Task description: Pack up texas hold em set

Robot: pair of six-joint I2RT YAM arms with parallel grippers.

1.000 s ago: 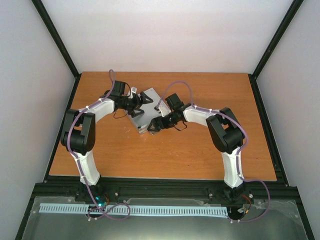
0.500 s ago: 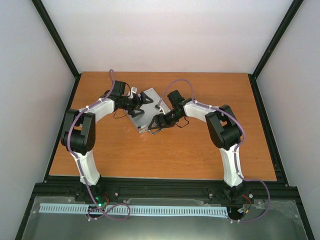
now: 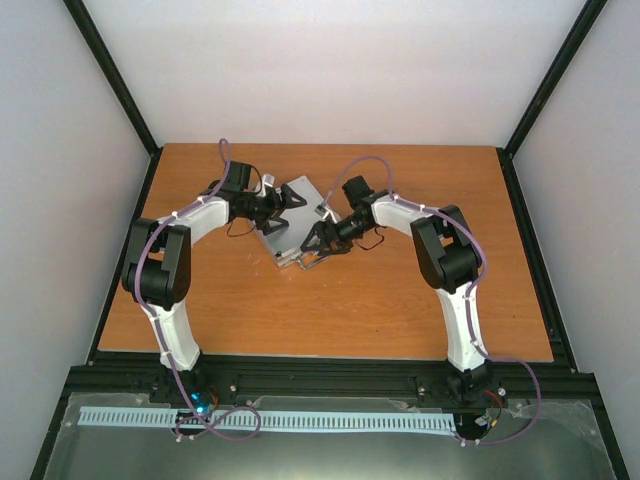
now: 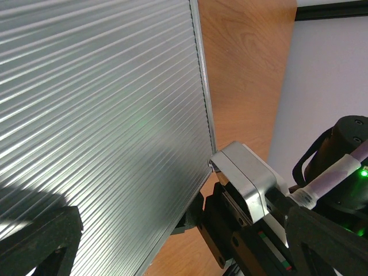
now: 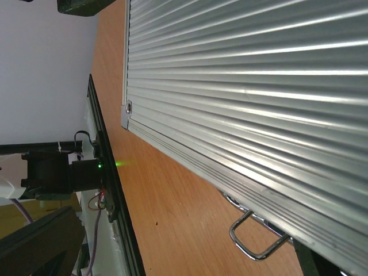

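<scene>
closed silver ribbed case (image 3: 298, 195) lies flat on the worktop (image 3: 350, 310), directly under both grippers: left gripper (image 3: 285, 205) spread wide above its lid, right gripper (image 3: 312, 248) spread wide above its edge, a wire loop (image 5: 253, 238) just beside it; contact with the lid cannot be confirmed.

No legible text or markings anywhere.
</scene>
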